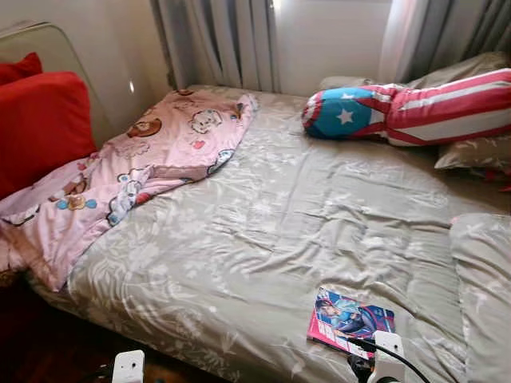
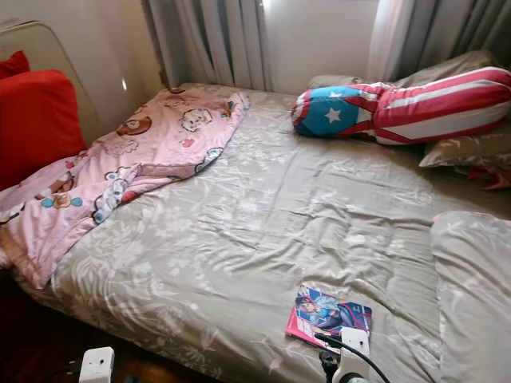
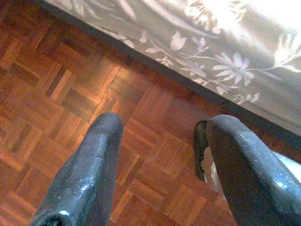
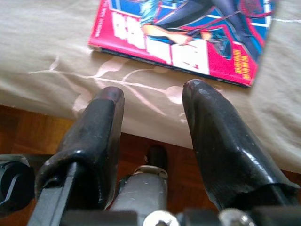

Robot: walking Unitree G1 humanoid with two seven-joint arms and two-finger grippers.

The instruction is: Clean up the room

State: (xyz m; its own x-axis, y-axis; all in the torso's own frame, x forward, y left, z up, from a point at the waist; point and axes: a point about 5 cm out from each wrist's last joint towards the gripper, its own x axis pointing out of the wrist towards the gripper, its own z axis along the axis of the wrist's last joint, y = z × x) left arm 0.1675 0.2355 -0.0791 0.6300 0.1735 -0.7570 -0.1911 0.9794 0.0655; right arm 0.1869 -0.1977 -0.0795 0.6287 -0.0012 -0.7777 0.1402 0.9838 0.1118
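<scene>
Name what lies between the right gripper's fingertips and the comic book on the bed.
Only a bare strip of grey floral bedspread. The right wrist view shows the open right gripper just short of the comic book, not touching it.

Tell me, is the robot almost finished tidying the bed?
Not nearly. Nothing looks put away yet. The right gripper is open, just short of the comic book at the bed's near edge, probably about to take it. The left gripper hangs open over the floor. The pink blanket lies crumpled, and the striped star pillow lies askew.
</scene>
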